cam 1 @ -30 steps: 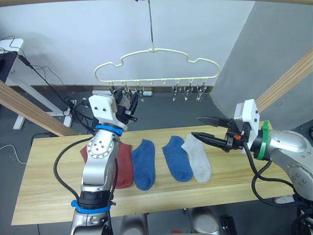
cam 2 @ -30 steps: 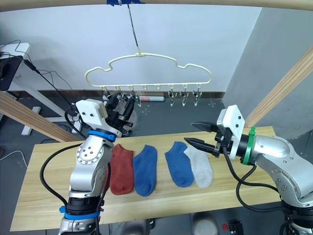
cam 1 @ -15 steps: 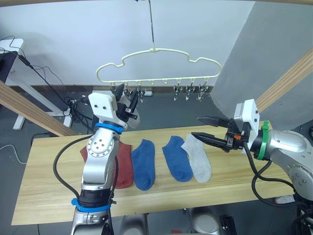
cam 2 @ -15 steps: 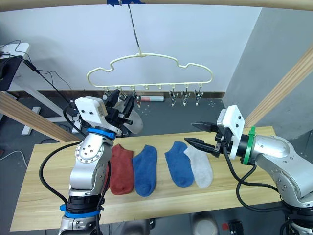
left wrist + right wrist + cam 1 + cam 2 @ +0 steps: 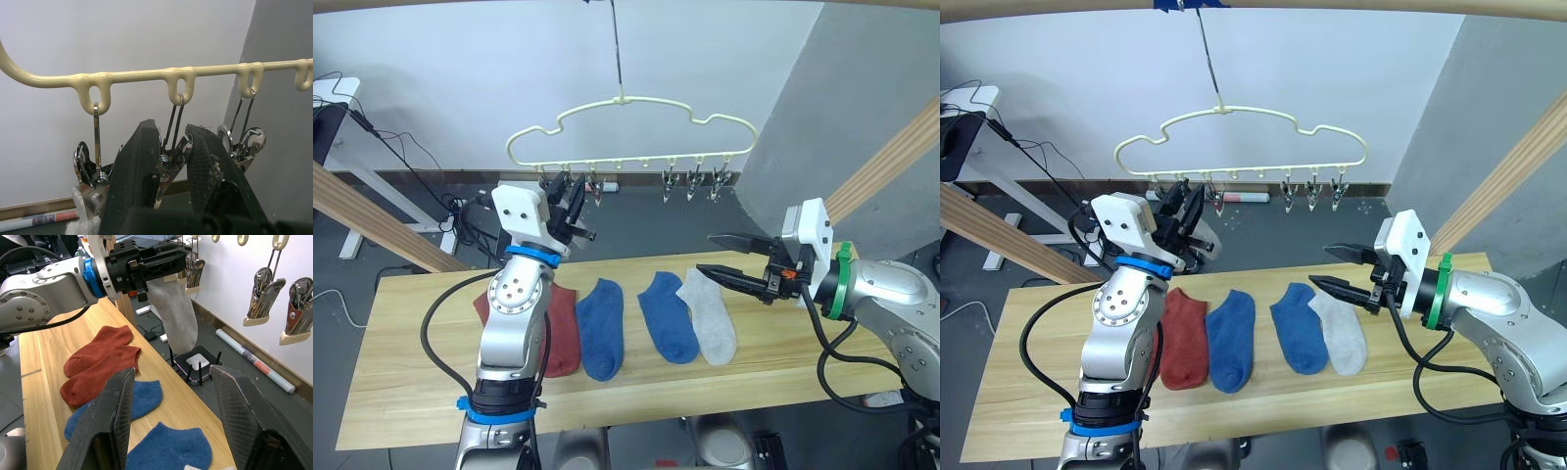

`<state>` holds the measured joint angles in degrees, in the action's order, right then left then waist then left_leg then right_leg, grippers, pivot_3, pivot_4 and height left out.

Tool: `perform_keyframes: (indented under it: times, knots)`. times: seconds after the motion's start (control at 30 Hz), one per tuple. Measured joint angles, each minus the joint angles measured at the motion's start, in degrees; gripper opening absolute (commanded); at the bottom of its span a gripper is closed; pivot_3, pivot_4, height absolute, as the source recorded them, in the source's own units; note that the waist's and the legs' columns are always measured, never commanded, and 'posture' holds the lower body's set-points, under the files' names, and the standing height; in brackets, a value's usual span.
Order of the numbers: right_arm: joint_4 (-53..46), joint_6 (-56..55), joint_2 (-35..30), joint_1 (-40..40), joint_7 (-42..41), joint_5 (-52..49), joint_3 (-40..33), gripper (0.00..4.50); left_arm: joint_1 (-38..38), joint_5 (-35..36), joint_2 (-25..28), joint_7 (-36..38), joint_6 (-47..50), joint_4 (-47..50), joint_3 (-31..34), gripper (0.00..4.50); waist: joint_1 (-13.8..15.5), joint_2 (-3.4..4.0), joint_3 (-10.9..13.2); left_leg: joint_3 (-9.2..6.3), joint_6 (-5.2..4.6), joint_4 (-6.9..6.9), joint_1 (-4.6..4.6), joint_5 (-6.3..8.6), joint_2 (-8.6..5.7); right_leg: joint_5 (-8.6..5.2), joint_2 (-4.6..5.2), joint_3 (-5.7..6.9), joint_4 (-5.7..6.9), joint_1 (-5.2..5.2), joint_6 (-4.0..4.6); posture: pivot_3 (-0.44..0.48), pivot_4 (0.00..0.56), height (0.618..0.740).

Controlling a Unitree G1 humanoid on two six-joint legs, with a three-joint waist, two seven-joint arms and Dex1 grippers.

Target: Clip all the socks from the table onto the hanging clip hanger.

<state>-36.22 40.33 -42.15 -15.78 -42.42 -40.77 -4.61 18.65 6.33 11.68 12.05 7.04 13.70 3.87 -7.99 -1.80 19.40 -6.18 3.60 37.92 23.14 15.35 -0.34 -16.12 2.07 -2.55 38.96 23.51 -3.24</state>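
Up top, the left gripper (image 5: 173, 161) pinched a metal clip (image 5: 172, 155) on the wavy hanger (image 5: 631, 125); a grey sock (image 5: 173, 313) hung alongside. The right gripper (image 5: 722, 257) gaped empty.

The right gripper (image 5: 173, 418) has its two black fingers spread wide apart, nothing between them. Beyond them, the left gripper (image 5: 168, 259) reaches up at the clips (image 5: 193, 271) of the hanger, and a grey sock (image 5: 175, 313) hangs down from there. On the desk (image 5: 49, 382) lie two rust-red socks (image 5: 98, 362) overlapping, and two blue socks (image 5: 146, 399) nearer the fingers. More metal clips (image 5: 261, 296) hang against the white wall.
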Motion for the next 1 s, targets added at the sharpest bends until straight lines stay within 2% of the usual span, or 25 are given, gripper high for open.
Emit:
perform_keyframes:
  times: [0.47, 0.53, 0.67, 1.0]
  knots:
    - [0.0, -0.05, 0.0, 0.69, -0.21, 0.03, 0.0, 2.56, -0.01, 0.34, 0.42, 1.03, -1.13, -0.01, 0.11, 0.68, 0.01, 0.0, 0.0, 0.0, 0.0, 0.0, 0.0, 0.0, 0.0, 0.0, 0.0, 0.0, 0.0, 0.0, 0.0, -0.277, 0.324, 0.74]
    - [0.0, -0.05, 0.0, 0.69, -0.27, 0.04, 0.0, 2.56, 0.03, 0.62, 0.37, 1.08, -1.27, -0.01, 0.34, 1.38, 0.01, 0.0, 0.0, 0.0, 0.0, 0.0, 0.0, 0.0, 0.0, 0.0, 0.0, 0.0, 0.0, 0.0, 0.0, -0.277, 0.324, 0.74]
    - [0.0, -0.05, 0.0, 0.69, -0.28, 0.04, 0.0, 2.56, 0.06, 0.55, 0.31, 0.88, -1.25, -0.01, 0.44, 2.46, 0.01, 0.0, 0.0, 0.0, 0.0, 0.01, 0.0, 0.0, 0.0, 0.0, 0.0, 0.0, 0.0, 0.0, 0.0, -0.277, 0.324, 0.74]
    - [0.0, -0.02, -0.08, 0.69, -0.44, -0.06, 0.0, 2.56, 0.1, 0.08, 0.19, -0.06, -0.81, -0.01, 0.33, 2.46, 0.01, 0.0, 0.0, 0.0, 0.0, 0.01, 0.0, 0.0, 0.0, 0.0, 0.0, 0.0, 0.01, 0.0, 0.0, -0.277, 0.324, 0.74]
